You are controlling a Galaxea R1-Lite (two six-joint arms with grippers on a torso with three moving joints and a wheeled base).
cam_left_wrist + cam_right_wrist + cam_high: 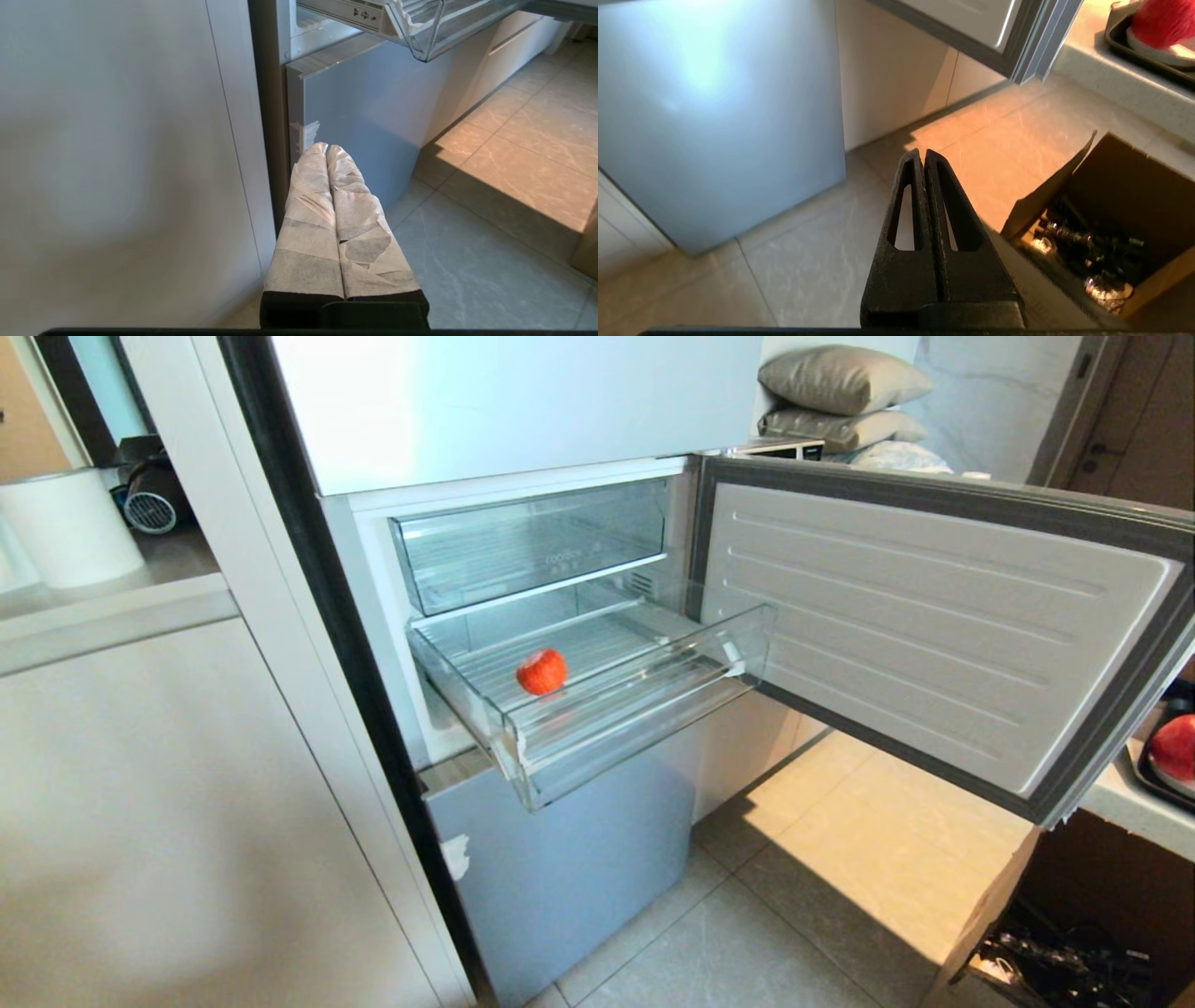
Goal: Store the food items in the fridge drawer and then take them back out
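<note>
A glossy red fruit (541,671) lies in a clear drawer (644,728) with a ribbed floor. Above that drawer, a second clear drawer (532,546) carries faint pale lettering. The fridge door (934,625) is white inside, with raised horizontal ridges and a dark grey seal around its edge. Below the drawer, the lower panel (569,868) is pale blue-grey. The floor (747,943) is grey tile with faint veining, turning warm orange where sunlight falls. The left gripper (327,148) is wrapped in white, grey-smudged tape. The right gripper (923,154) is matte black. Right of the door, another red fruit (1176,747) sits in a black tray (1144,773).
</note>
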